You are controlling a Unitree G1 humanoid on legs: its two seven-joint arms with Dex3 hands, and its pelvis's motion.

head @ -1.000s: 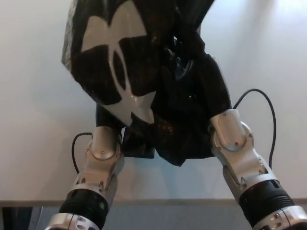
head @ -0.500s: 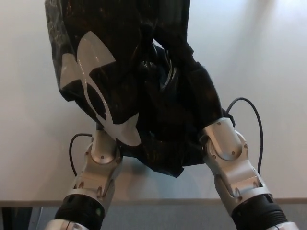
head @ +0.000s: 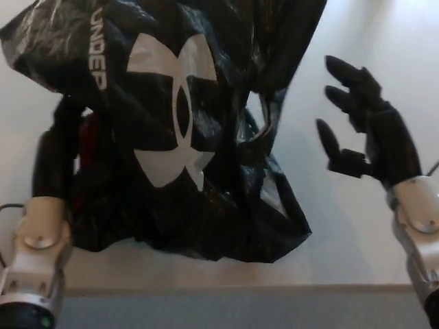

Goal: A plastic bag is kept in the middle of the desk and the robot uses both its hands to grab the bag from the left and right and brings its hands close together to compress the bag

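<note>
Released, glossy crinkled black bag; right hand splayed apart.

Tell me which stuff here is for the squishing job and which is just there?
For the job:
black plastic bag
left hand, against the bag's left side
right hand, open, off the bag

Just there:
white desk

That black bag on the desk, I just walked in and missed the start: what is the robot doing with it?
The robot is working a crumpled black plastic bag with a white logo, lying on the white desk. Its right hand is open beside the bag, fingers spread, not touching it. Its left hand is against the bag's left side, mostly hidden, so its grip is unclear.
</note>
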